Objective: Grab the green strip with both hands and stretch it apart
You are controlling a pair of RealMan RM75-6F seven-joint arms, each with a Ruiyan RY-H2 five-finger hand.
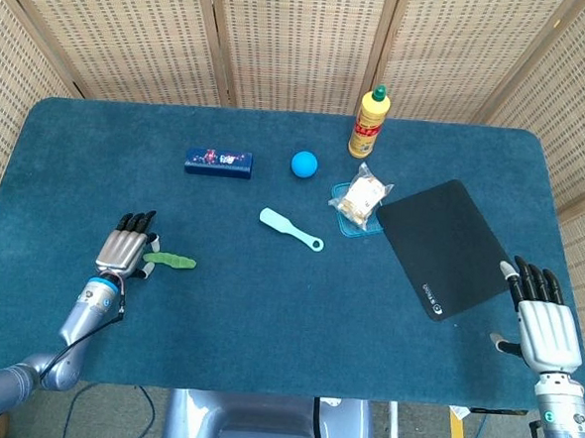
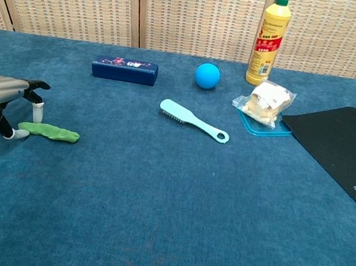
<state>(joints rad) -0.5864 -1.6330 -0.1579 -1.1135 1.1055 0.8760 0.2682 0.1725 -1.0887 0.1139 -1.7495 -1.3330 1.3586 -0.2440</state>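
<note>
The green strip (image 1: 170, 260) (image 2: 50, 131) lies flat on the blue table at the left side. My left hand (image 1: 127, 253) (image 2: 2, 98) hovers just left of it, palm down, fingers spread over the strip's left end and its thumb tip low beside that end; it holds nothing. My right hand (image 1: 540, 319) hovers far off above the table's right front edge, fingers straight and apart, empty. The chest view does not show the right hand.
A light blue brush (image 1: 290, 229) lies mid-table. Behind it are a blue box (image 1: 218, 162), a blue ball (image 1: 304, 163), a yellow bottle (image 1: 370, 122) and a bagged snack on a small tray (image 1: 360, 199). A black mat (image 1: 445, 246) covers the right side.
</note>
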